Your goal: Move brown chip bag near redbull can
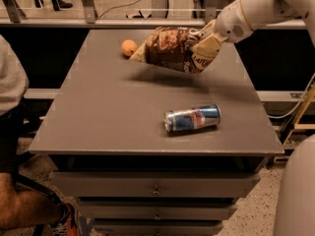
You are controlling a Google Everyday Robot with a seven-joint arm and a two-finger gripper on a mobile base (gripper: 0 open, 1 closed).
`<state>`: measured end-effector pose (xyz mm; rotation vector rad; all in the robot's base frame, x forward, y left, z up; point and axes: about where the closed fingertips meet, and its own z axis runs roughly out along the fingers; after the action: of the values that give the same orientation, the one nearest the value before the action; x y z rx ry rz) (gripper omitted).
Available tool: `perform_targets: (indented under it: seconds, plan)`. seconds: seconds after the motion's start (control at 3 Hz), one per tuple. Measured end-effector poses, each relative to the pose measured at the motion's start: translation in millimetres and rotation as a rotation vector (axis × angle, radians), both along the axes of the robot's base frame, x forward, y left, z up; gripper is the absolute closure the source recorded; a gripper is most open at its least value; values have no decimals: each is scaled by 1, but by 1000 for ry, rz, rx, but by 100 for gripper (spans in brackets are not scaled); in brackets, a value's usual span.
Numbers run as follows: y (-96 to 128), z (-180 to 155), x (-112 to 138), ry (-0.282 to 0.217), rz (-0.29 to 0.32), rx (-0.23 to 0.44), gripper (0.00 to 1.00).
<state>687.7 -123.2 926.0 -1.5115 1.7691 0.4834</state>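
The brown chip bag (170, 48) is crinkled, dark brown with tan edges and white lettering. It hangs in the air above the far middle of the grey table (108, 112), casting a shadow below it. My gripper (205, 44) is shut on the bag's right end, with the white arm reaching in from the upper right. The redbull can (192, 118) lies on its side near the table's front right, well apart from the bag.
A small orange fruit (129, 47) sits at the far side of the table, just left of the bag. A person's arm and leg (15, 132) are at the left edge. Drawers (155, 188) sit under the tabletop.
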Motion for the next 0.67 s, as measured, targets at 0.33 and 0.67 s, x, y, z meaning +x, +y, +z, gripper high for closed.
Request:
perform_targets:
  seconds: [0.33, 0.67]
  plan:
    - [7, -12, -20, 58, 64, 8, 100]
    - [9, -20, -37, 102, 113, 10, 100]
